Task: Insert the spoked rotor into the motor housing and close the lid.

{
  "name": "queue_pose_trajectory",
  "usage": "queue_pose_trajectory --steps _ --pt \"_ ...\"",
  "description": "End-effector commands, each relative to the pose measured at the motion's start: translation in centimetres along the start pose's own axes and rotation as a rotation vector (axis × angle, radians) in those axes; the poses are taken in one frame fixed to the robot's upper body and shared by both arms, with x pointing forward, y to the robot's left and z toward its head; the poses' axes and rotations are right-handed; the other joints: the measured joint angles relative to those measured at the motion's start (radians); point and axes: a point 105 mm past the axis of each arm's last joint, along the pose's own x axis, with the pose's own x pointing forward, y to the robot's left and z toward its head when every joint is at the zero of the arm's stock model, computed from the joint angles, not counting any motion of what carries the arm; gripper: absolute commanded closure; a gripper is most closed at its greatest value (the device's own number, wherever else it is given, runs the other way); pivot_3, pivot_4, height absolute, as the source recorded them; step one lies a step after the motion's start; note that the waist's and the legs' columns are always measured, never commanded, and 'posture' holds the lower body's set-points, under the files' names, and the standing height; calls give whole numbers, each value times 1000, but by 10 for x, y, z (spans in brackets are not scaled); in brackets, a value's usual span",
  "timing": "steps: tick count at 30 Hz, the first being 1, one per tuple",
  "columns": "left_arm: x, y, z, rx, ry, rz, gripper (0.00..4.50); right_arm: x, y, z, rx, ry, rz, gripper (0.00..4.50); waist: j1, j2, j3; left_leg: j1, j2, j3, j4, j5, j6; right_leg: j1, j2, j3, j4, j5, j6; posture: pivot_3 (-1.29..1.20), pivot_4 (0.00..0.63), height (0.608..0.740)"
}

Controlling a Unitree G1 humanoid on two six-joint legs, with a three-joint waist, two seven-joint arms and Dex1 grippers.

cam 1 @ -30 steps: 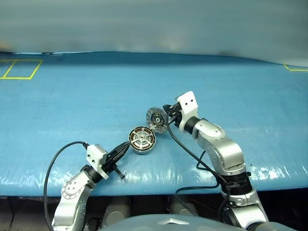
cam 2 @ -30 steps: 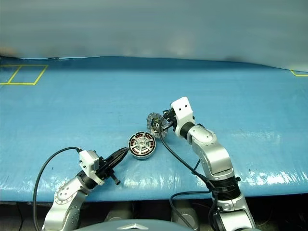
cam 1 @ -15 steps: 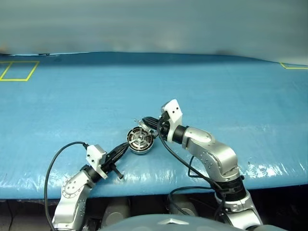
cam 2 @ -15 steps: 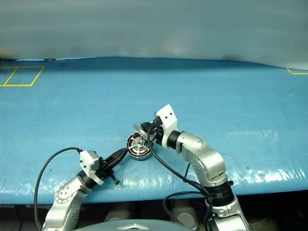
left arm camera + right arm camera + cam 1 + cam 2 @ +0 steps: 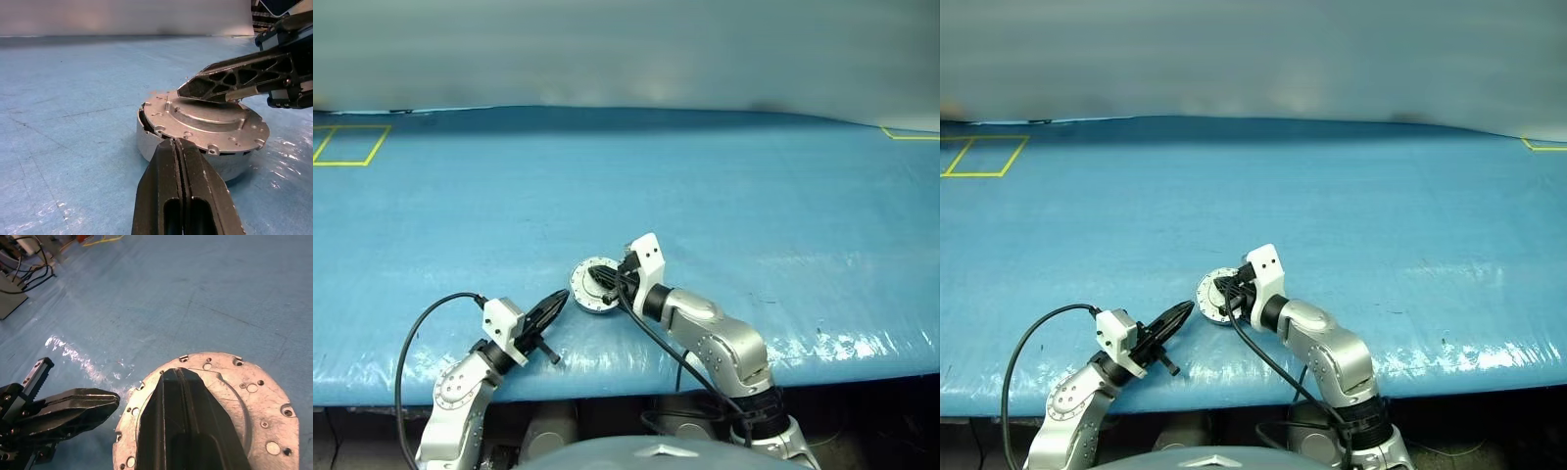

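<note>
Pressing the lid (image 5: 208, 120) flat needs both closed-fingered grippers, right gripper (image 5: 182, 396) on top, left gripper (image 5: 175, 147) bracing the motor housing (image 5: 149, 144).

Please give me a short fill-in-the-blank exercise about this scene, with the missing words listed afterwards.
1. The lid lies ____ on the motor housing.
2. The right tool rests on ____ of the lid.
3. The fingers of the left tool are ____.
4. The table cover is ____ in colour.

Missing words: closed; top; shut; blue
</note>
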Motion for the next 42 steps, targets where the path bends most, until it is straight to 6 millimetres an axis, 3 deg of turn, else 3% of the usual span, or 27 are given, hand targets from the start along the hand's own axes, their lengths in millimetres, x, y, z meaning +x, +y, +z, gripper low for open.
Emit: queue_pose_trajectory --steps 1,3,9,13,17,27,42 --pt "2 1 6 37 -19 8 4455 3 -7 -9 26 9 -79 4500 0 0 0 0 0 0 0 0 0 0 0 0 0 0 0 0 150 740" --pt "3 1 6 38 -20 10 4455 4 -5 -8 12 -5 -81 4500 -1 0 0 0 0 0 0 0 0 0 0 0 0 -2 -3 0 150 740" --pt "2 0 7 47 -26 -2 4455 -9 20 30 -85 -158 42 4500 -1 0 0 -1 0 0 0 0 0 -1 0 0 0 -2 -4 0 150 740" --pt "5 -2 9 51 -32 -24 4455 -21 22 44 -136 -197 47 4500 -1 0 0 -1 0 0 -1 0 0 -1 0 0 0 -2 -4 0 150 740" --pt "8 -4 13 56 -49 -31 4500 -28 17 46 -192 -188 10 3584 -1 0 0 -1 0 0 -1 0 0 -1 0 0 -1 -3 -4 0 150 740" --pt "5 -4 10 63 -45 -17 4500 -23 15 37 -351 -119 -14 265 0 0 0 -1 0 0 -1 0 0 -1 0 0 -1 -3 -4 0 150 740" --pt "2 -7 9 54 -44 5 4500 -7 21 11 -465 -21 27 265 0 0 1 -1 0 0 -1 0 0 -1 0 0 -1 -3 -4 0 150 740"
